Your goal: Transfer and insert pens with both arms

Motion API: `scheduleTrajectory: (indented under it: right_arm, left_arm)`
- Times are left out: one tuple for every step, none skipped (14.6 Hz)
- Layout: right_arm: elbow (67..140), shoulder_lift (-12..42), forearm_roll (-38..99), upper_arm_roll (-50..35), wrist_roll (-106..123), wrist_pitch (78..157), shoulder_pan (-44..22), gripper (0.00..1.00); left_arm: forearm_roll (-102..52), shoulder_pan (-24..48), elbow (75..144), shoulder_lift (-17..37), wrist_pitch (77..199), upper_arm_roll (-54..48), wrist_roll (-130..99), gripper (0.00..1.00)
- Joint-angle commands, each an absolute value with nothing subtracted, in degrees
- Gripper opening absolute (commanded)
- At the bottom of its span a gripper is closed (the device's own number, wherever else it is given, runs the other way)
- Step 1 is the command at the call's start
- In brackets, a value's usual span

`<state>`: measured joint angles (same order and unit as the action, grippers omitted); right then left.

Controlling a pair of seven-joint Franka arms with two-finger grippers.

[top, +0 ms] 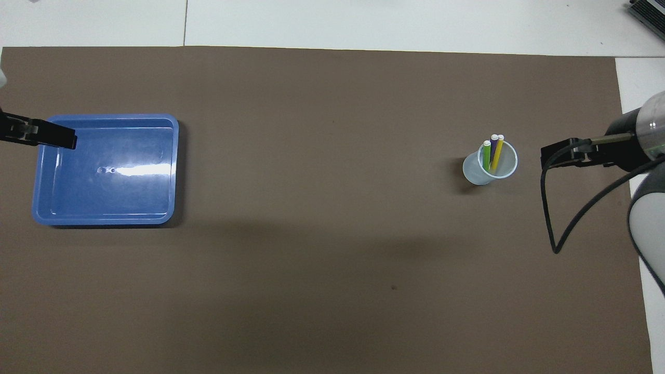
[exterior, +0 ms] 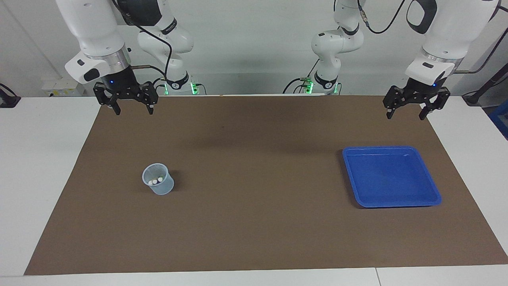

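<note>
Standing in the cup [top: 488, 167]: three pens [top: 492, 153], both pincers open.

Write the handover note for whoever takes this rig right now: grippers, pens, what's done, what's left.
Left gripper: open, empty, raised over the mat's edge nearest the robots, at the blue tray's end.
Right gripper: open, empty, raised over that same edge at the cup's end.
Pens: green pen, purple pen and yellow pen all stand in the clear cup, pale ends up.
Tray: nothing in it.
Done: all three pens inserted.
Left: nothing visible; both arms wait.
</note>
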<state>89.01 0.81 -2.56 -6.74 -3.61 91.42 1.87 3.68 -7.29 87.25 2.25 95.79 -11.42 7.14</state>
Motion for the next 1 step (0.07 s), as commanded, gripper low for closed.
scheduleTrajectory:
  right_arm:
    - [89.8, -0.1, -1.5, -6.9, -4.0, 91.5, 2.5, 1.0]
  left_arm:
    - [3.9, -7.8, 88.7, 0.8, 95.4, -11.6, 6.8, 1.0]
